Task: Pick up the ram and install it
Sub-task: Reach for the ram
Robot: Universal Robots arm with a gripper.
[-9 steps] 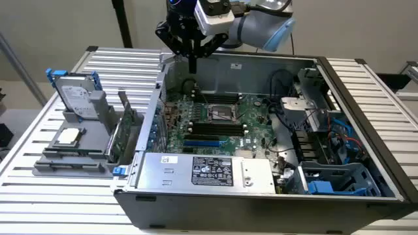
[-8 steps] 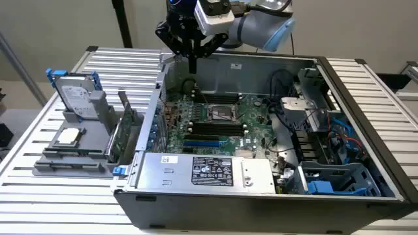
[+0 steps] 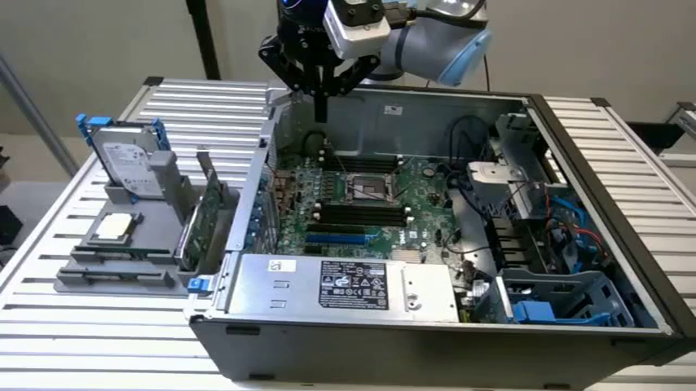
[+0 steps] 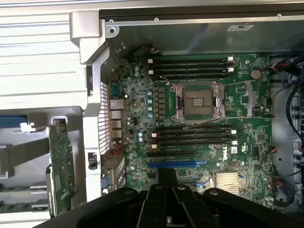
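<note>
My gripper (image 3: pixel 322 90) hangs above the far left corner of the open computer case (image 3: pixel 609 244), over the motherboard (image 3: pixel 425 183). Its fingers are shut on nothing, hanging straight down. In the wrist view no ram shows between the black fingers (image 4: pixel 142 204) of the gripper (image 4: pixel 166 192). Black memory slots (image 4: pixel 194 135) lie beside the CPU socket (image 4: pixel 199 102), with another bank of slots (image 4: pixel 190 66) on its other side. In the exterior view the slots (image 3: pixel 354 213) are well below the fingertips.
Outside the case, on the exterior view's left, a grey rack (image 3: pixel 120 261) holds a silver hard drive (image 3: pixel 129 163) with blue rails, a green expansion card (image 3: pixel 204 224) and a CPU chip (image 3: pixel 114 228). A power supply (image 3: pixel 348 285) fills the case's near side. Cables and blue drive cages (image 3: pixel 555 301) crowd its right.
</note>
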